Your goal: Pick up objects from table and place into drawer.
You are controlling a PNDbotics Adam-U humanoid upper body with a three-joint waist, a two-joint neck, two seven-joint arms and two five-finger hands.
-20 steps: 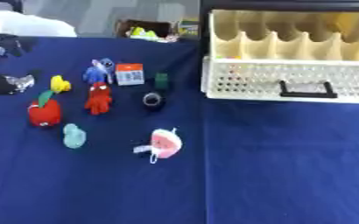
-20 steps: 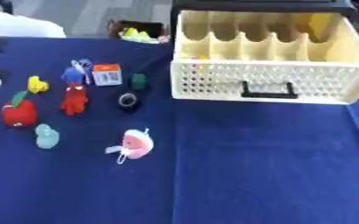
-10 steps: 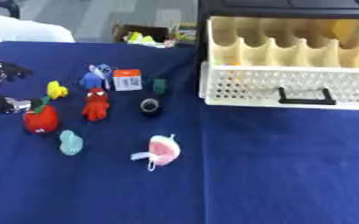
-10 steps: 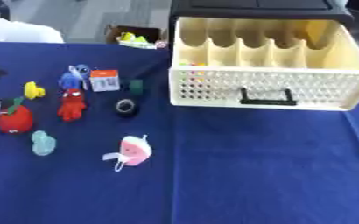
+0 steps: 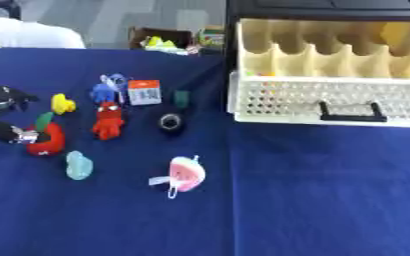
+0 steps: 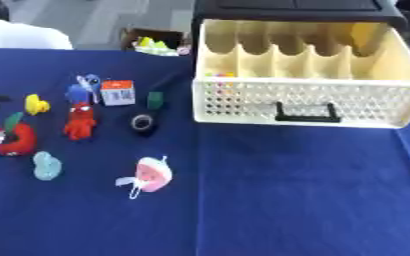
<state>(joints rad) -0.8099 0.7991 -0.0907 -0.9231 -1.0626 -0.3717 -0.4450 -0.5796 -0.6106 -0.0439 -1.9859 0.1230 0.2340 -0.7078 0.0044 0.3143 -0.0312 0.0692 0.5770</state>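
Note:
Small toys lie on the blue tablecloth (image 5: 313, 190) at the left: a yellow one (image 5: 62, 103), a blue figure (image 5: 109, 89), an orange-and-white card (image 5: 144, 92), a dark green block (image 5: 181, 98), a black ring (image 5: 171, 122), a red figure (image 5: 109, 121), a pale teal toy (image 5: 78, 165) and a pink-and-white toy (image 5: 184, 173). My left hand (image 5: 0, 131) reaches in from the left edge, fingers spread, one tip touching a red apple-like toy (image 5: 47, 141). The cream drawer (image 5: 331, 100) stands pulled out at the back right, its black handle (image 5: 353, 112) facing me.
A black cabinet (image 5: 331, 6) sits over the drawer. Dividers split the drawer into several compartments; something yellow (image 5: 397, 32) shows in the far right one. Beyond the table's far edge are a cardboard box (image 5: 169, 39) and a white shape (image 5: 25, 34).
The whole picture has shifted, so the camera moved. My left hand has come down beside the red apple-like toy and now touches it. The toys lie as before.

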